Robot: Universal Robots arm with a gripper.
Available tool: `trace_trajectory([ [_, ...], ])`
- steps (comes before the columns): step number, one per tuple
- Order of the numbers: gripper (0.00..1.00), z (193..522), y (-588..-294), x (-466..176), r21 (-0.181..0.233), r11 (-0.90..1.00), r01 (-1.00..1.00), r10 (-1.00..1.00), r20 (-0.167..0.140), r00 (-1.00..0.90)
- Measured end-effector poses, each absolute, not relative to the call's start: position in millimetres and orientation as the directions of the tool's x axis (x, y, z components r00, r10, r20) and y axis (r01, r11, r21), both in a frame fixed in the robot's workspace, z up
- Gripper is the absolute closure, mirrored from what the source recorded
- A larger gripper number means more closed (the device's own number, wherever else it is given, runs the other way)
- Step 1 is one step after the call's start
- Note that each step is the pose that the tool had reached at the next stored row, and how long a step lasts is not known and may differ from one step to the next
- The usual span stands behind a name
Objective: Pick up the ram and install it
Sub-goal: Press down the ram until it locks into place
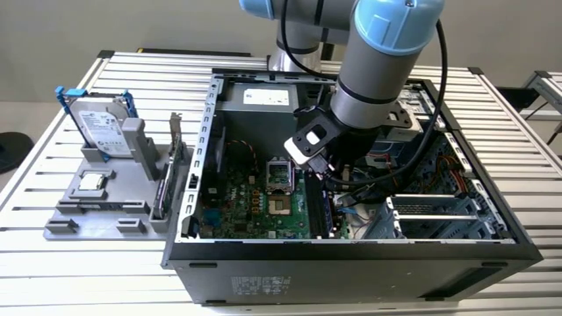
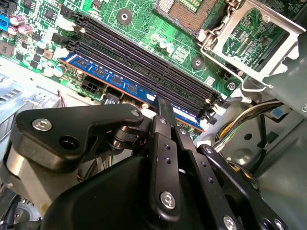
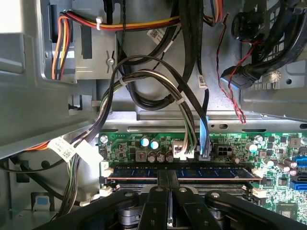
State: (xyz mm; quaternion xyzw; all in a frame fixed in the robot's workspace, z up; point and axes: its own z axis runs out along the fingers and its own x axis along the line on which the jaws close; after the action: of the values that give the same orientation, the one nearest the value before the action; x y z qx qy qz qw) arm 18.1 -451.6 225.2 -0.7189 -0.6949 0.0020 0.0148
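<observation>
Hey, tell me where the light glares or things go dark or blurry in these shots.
Exterior view: glare washes out the table slats; case front dark. Second wrist view: gripper looms dark and soft, motherboard bright. First wrist view: ram well lit, upper corner overexposed.

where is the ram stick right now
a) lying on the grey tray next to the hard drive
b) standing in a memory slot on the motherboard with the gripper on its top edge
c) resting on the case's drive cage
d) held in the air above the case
b: both wrist views show the ram standing edge-up in a motherboard slot, with the gripper closed around the middle of its top edge.
</observation>
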Motion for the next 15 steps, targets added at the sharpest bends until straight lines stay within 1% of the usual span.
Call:
trace_trajectory([
  [7,1.0,232,-452,18,-0.024,-0.034,0.999,0.999,0.018,0.034],
  [15,1.0,268,-452,18,-0.025,-0.034,0.999,0.999,0.017,0.034],
])
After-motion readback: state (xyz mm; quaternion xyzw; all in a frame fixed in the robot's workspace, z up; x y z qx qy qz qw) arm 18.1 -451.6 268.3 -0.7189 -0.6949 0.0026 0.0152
